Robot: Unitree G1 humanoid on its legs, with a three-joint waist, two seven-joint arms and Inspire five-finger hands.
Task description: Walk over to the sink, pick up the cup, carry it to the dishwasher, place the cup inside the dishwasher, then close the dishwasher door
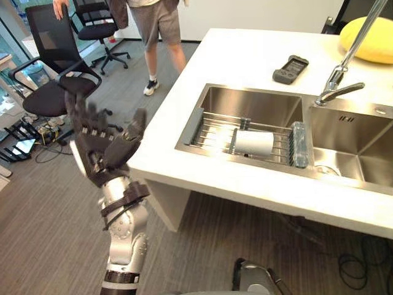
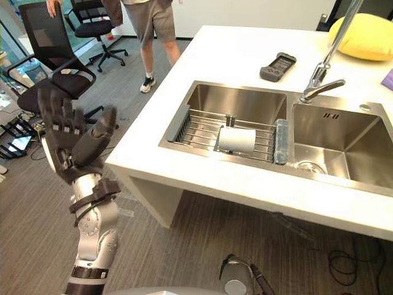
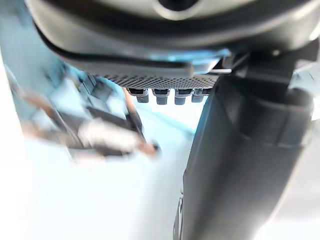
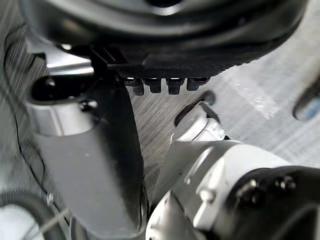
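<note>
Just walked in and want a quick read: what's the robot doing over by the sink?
The robot is at the counter's corner with its left hand raised beside the sink, its fingers spread and empty. The white cup lies on its side on the wire rack across the left basin, untouched. The right hand hangs low over the floor, holding nothing. A person stands by the office chairs.

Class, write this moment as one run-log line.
white cylindrical cup: on its side on wire rack in steel sink, not picked up | left hand: open, raised | right hand: open, empty
</note>
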